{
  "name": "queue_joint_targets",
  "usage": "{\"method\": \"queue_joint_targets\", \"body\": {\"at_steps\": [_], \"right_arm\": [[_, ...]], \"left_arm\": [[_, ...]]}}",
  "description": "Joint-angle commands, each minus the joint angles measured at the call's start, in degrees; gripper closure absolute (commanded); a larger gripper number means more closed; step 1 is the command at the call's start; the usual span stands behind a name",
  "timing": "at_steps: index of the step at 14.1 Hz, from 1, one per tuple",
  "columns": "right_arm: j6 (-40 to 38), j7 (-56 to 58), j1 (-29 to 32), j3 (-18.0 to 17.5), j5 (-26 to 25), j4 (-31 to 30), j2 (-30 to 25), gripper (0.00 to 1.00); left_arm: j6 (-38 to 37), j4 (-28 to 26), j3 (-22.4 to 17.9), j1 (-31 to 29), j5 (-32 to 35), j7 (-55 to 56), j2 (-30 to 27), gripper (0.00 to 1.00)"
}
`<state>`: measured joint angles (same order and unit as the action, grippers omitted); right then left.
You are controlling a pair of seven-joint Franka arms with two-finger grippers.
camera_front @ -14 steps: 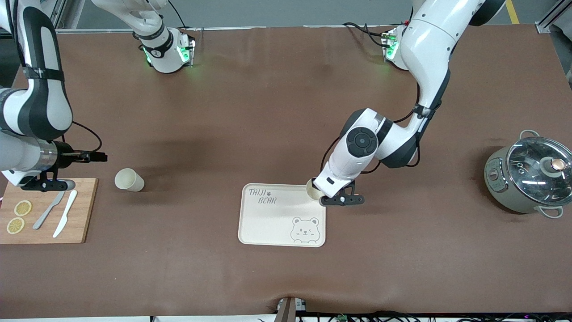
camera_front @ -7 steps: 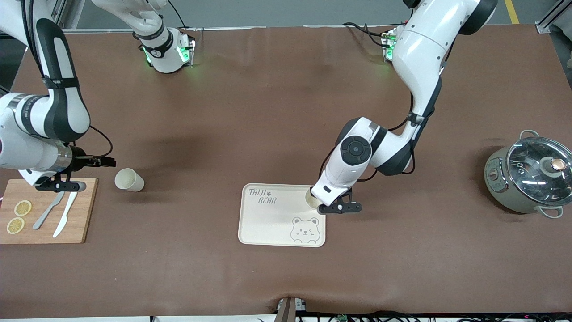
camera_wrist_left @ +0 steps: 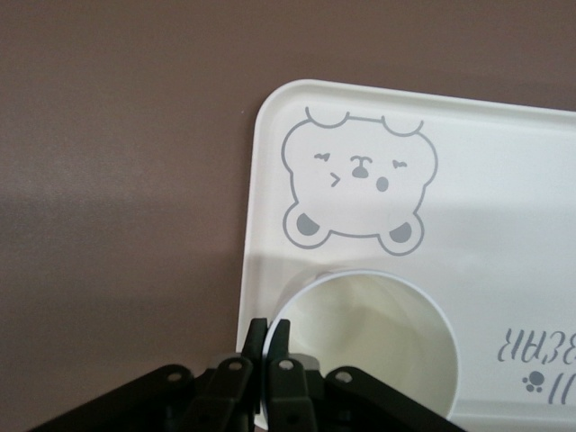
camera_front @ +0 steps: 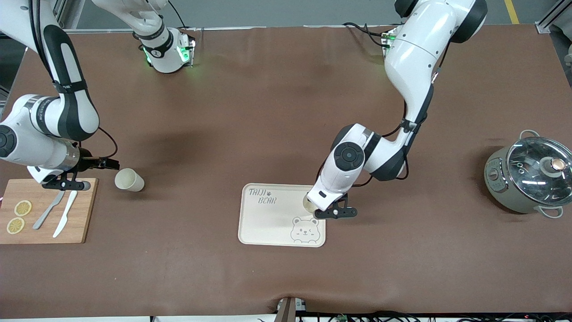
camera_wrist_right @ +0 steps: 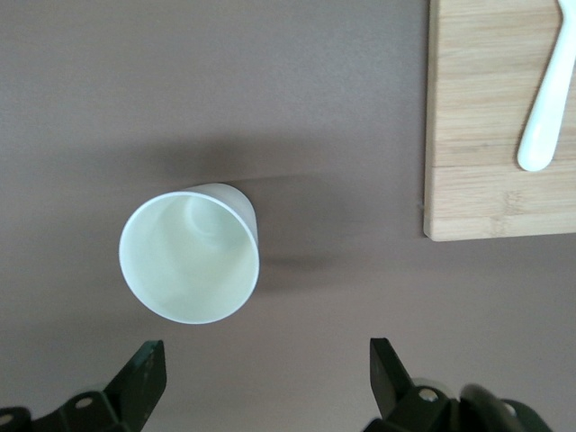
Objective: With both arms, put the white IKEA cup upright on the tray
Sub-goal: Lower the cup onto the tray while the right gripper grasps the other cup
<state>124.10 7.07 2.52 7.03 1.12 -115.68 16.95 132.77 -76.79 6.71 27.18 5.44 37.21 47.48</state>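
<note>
My left gripper (camera_front: 313, 205) (camera_wrist_left: 270, 335) is shut on the rim of a white cup (camera_front: 307, 201) (camera_wrist_left: 373, 337). The cup hangs mouth up over the cream tray (camera_front: 268, 223) (camera_wrist_left: 504, 207), beside the drawn bear face (camera_front: 304, 230) (camera_wrist_left: 358, 180). Whether its base touches the tray I cannot tell. A second white cup (camera_front: 129, 180) (camera_wrist_right: 191, 256) sits on the table toward the right arm's end, its open mouth showing. My right gripper (camera_front: 112, 164) (camera_wrist_right: 265, 378) stands open close beside this cup, with nothing between its fingers.
A wooden cutting board (camera_front: 82, 210) (camera_wrist_right: 486, 180) lies next to the second cup. It carries two lemon slices (camera_front: 18, 217), a grey knife (camera_front: 48, 210) and a white knife (camera_front: 65, 213) (camera_wrist_right: 544, 99). A pot with a glass lid (camera_front: 529, 176) stands toward the left arm's end.
The left gripper has carried its cup from the tray's farther edge down toward the bear face. The right gripper has moved along toward the second cup.
</note>
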Motion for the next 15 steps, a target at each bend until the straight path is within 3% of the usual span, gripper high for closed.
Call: {"method": "queue_joint_targets", "body": {"at_steps": [1,7,8,12,15], "right_arm": [[2.5,-0.6,0.0,-0.4,0.8,-0.9,0.5,0.00],[5.0,-0.6,0.2,-0.5,3.4,1.3,5.0,0.00],[6.0,-0.6,-0.1,-0.4,3.4,1.2,5.7,0.04],[6.7,-0.4,0.0,-0.4,3.3,1.3,6.6,0.49],[7.2,-0.5,0.1,-0.5,3.4,1.3,6.9,0.58]], "left_arm": [[-0.9,2.3,-0.8,1.0,1.2,1.8,0.7,1.00],[1.5,2.6,-0.8,1.7,1.2,1.9,1.9,1.00],[1.5,2.6,-0.8,1.7,1.2,1.9,2.0,1.00],[1.8,2.6,-0.8,2.4,1.2,2.7,2.5,1.00],[2.3,2.6,-0.8,2.6,1.2,2.8,3.0,1.00]]}}
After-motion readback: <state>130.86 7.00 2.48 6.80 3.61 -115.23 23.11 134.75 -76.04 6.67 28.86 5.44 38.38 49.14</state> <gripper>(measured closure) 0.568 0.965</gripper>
